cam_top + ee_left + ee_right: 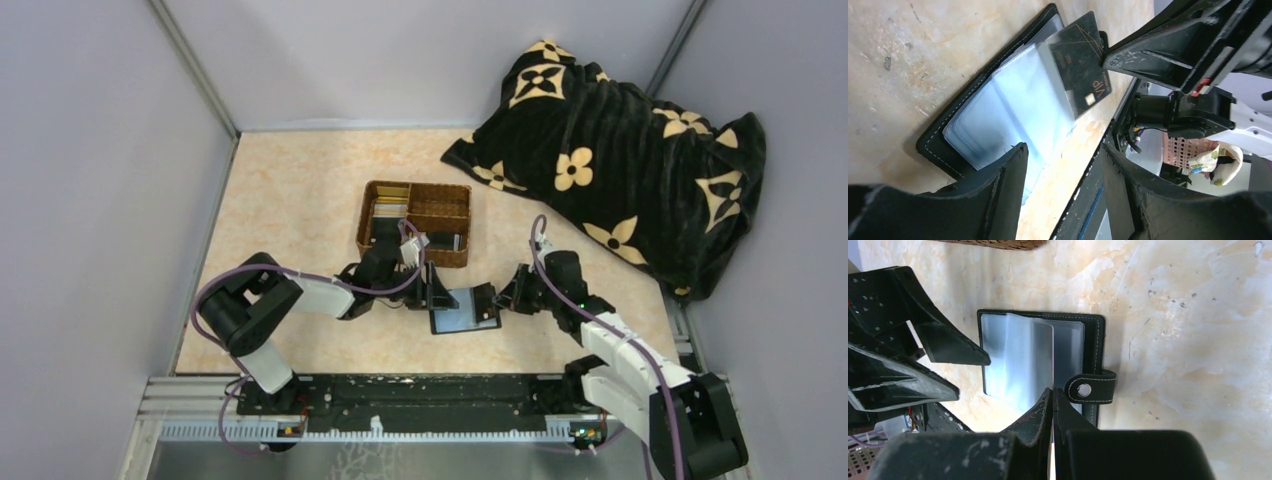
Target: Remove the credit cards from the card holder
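The black card holder (466, 320) lies open on the table between the two arms, its clear sleeves (1013, 105) fanned upward. A dark credit card (1083, 65) marked VIP with a gold chip sticks out of a sleeve at the holder's snap-strap side (1093, 390). My right gripper (1053, 392) is shut on this card, which shows edge-on in the right wrist view. My left gripper (1063, 160) stands open at the opposite side, one finger (960, 347) at the holder's edge (982, 340), nothing between the jaws.
A brown wicker divided tray (440, 205) stands just behind the holder, with flat cards lying in its compartments. A black blanket with cream flowers (620, 150) is heaped at the back right. Grey walls close in the table's left, back and right.
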Robot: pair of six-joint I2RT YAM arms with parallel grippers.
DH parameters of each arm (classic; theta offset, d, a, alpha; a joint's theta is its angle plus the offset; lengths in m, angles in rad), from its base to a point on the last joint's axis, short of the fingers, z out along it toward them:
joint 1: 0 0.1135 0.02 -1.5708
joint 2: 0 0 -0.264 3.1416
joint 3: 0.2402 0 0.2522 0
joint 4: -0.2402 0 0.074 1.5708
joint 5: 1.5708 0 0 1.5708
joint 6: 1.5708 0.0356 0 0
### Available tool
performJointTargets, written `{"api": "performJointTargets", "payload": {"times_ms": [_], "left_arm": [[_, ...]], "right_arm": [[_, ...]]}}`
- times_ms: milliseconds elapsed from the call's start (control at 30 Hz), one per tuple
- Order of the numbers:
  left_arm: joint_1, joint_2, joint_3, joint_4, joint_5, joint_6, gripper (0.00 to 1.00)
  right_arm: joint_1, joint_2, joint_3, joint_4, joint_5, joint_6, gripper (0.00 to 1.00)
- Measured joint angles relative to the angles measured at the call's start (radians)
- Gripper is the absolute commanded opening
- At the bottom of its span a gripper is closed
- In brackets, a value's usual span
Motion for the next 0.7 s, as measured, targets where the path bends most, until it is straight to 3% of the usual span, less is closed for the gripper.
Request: {"api": "performJointTargets", "payload": {"times_ms": [533,700], "left_arm": [[0.035,-0.088,-0.011,0.034,0.051,-0.015,0.65],[0.035,-0.088,-0.021,0.12,0.072,-0.039,0.73]], "right_arm": [[-0.059,-0.114,0.061,-0.128,-0.02,-0.044,0.0],[-0.061,-0.127,0.099,-0.134,-0.056,-0.039,0.0]]}}
